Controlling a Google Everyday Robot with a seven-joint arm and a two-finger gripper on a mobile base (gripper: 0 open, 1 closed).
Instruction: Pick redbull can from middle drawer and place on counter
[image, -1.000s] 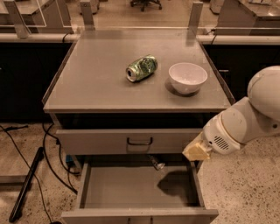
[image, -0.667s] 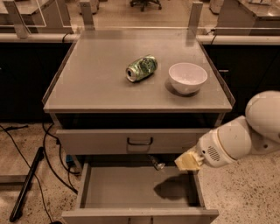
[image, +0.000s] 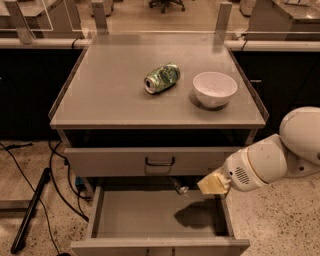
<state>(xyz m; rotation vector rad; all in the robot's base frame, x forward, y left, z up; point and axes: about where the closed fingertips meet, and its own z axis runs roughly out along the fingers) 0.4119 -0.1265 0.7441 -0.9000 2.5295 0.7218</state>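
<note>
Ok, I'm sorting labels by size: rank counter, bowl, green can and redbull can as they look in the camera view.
1. Counter
2. Bowl
3. Green can
4. Redbull can, partly hidden at the back of the drawer
The gripper hangs over the drawer's right side.

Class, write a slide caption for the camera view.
Claw hovers over open middle drawer near redbull can at its back; green can and bowl on counter.

On the worktop (image: 110, 100), a can (image: 161, 78) lies on its side near the middle, with a bowl (image: 215, 89) just to its right. Below, a shut drawer front (image: 115, 162) sits above the pulled-out middle drawer (image: 145, 220). The redbull can (image: 178, 186) sits at the drawer's back, and the gripper (image: 210, 185) hangs just right of it, over the right rear corner.
</note>
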